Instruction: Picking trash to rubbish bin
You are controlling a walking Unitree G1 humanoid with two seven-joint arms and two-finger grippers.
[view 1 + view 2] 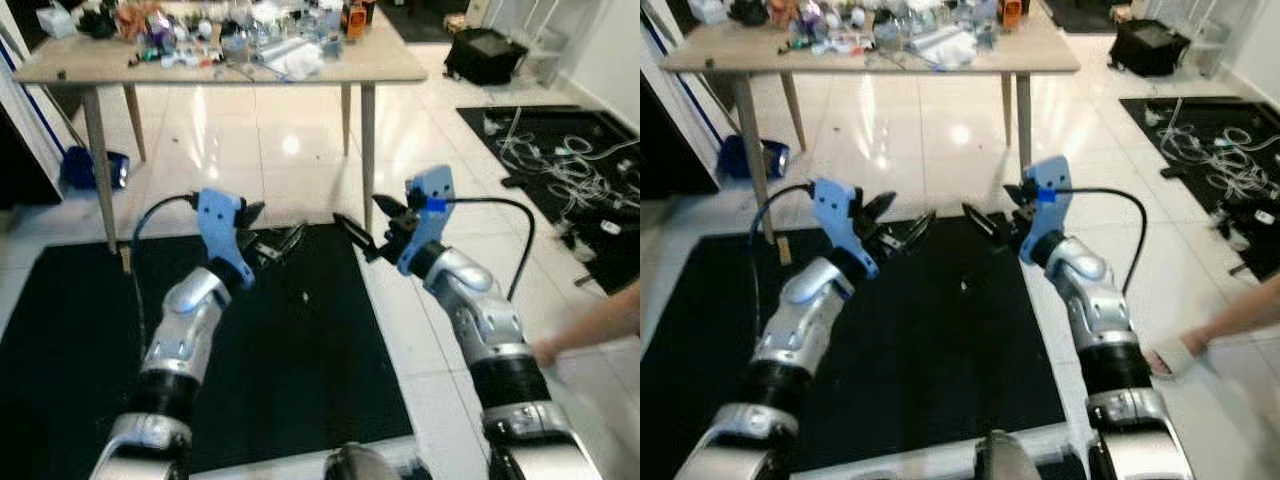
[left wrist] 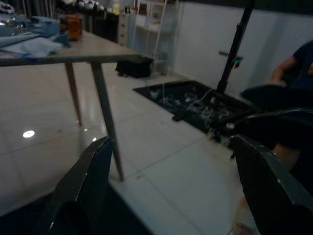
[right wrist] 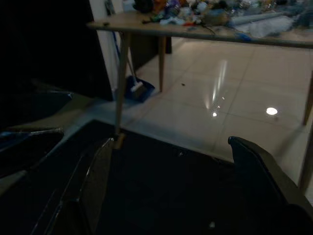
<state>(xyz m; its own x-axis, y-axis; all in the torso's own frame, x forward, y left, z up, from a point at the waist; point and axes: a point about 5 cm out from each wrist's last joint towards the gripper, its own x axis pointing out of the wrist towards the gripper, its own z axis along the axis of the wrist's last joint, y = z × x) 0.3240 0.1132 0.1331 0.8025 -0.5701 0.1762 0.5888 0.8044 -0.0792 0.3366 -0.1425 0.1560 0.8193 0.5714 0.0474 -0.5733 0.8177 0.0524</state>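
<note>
- Grippers are hovering above a black mat (image 1: pixel 300 380): the left gripper (image 1: pixel 268 240) and right gripper (image 1: pixel 365 232) are facing each other, fingers spread wide, holding nothing.
- Trash (image 1: pixel 230 35) is lying scattered on a wooden table (image 1: pixel 390 68) beyond the mat.
- A person's foot (image 1: pixel 1175 355) is on the floor beside the right arm.

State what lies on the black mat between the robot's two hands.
Between left hand and right hand, black mat is bare except one small pale speck, in the left eye view.
</note>
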